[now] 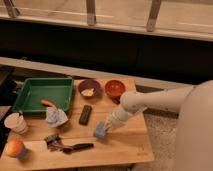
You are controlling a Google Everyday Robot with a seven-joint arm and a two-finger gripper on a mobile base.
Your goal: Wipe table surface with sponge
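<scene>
The light-blue sponge point(99, 131) rests on the light-brown wooden table surface point(125, 142), right of centre and towards the front edge. My gripper point(106, 126) comes down from the right on the white arm and is shut on the sponge, pressing it against the wood. The sponge's upper right part is hidden by the gripper.
A black remote-like bar point(85, 114) lies just left of the sponge. A purple bowl point(89, 88) and a red bowl point(115, 88) stand at the back. A green tray point(35, 90), a cloth wad point(56, 116), a cup point(14, 122), a fruit point(14, 148) and dark utensils point(75, 147) occupy the left.
</scene>
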